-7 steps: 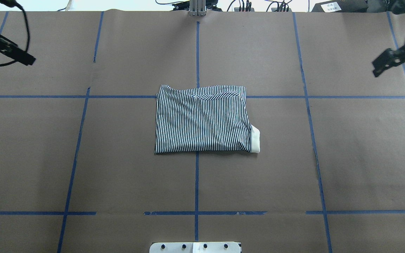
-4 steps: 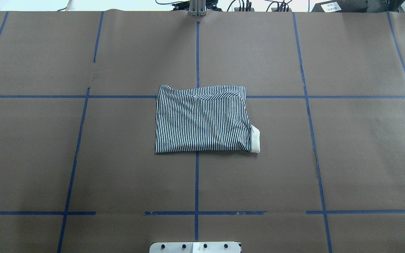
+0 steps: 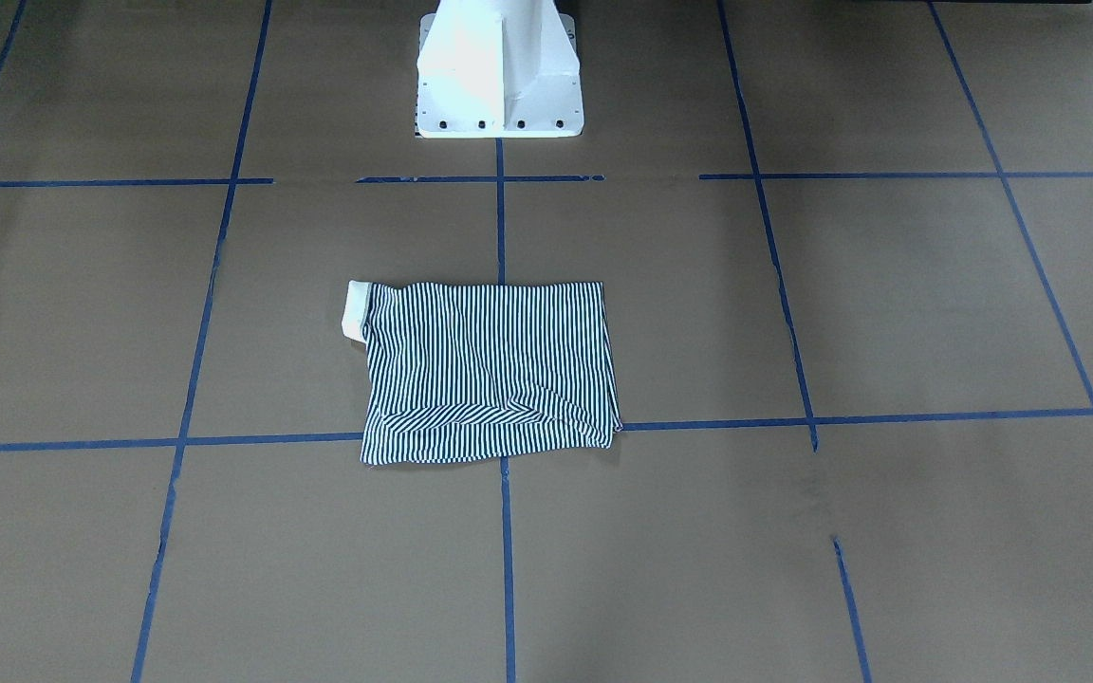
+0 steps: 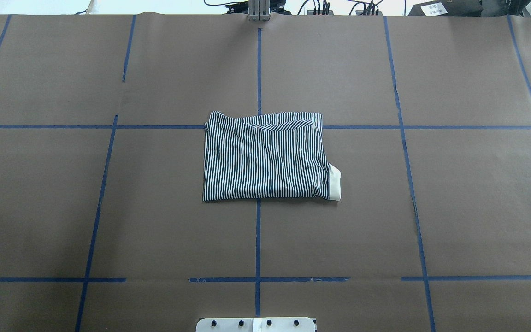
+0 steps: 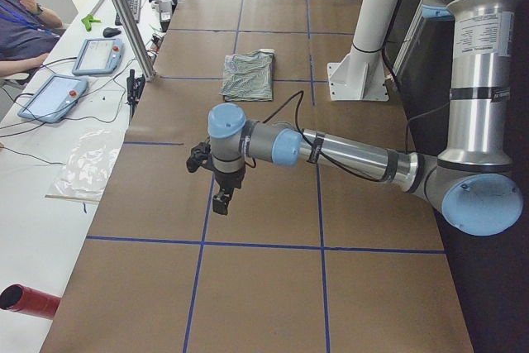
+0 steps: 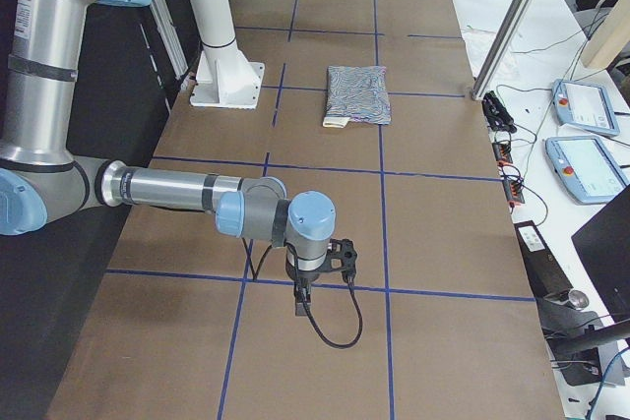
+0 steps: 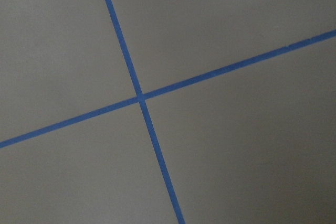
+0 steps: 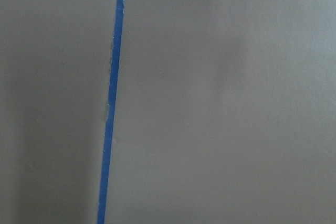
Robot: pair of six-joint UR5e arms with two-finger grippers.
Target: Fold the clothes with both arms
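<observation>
In the left-end view, the silver-grey tubular left arm (image 5: 347, 155) reaches across the middle of the frame. Its black two-finger left gripper (image 5: 221, 198) points down above the brown paper-covered table (image 5: 273, 287); I cannot tell whether its fingers are apart or together. The navy-and-white striped polo shirt (image 5: 248, 76) lies well apart from it, folded into a rectangle at upper centre.

In the right-end view, the matching right arm (image 6: 177, 189) holds the black right gripper (image 6: 300, 302) low at lower centre. Its finger state cannot be told either, and the polo shirt (image 6: 356, 95) is far off at upper centre.

Overhead, the polo shirt (image 4: 265, 159) lies flat at mid-frame over crossing blue tape lines (image 4: 258, 240). A cream band (image 4: 334, 183) pokes out at its lower right.
</observation>
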